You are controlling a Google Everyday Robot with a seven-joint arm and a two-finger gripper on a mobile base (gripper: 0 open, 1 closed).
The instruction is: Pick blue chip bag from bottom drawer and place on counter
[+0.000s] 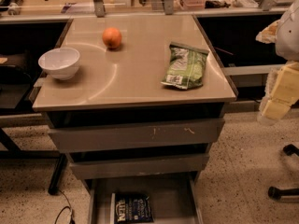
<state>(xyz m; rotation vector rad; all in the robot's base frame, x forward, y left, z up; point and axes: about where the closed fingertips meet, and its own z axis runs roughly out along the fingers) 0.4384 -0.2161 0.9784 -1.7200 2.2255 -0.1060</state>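
The blue chip bag (133, 208) lies flat in the open bottom drawer (175, 197) at the lower edge of the camera view, left of the drawer's middle, white lettering up. The counter (131, 73) is the beige glossy top above the grey drawer unit. My gripper (279, 94) hangs at the right edge of the view, beyond the counter's right side and far above and right of the bag. It holds nothing that I can see.
On the counter stand a white bowl (60, 62) at the left, an orange (112, 38) at the back and a green-and-white chip bag (185, 66) at the right. Two shut grey drawer fronts (135, 134) sit above the open drawer. A chair base (285, 190) is on the floor at the right.
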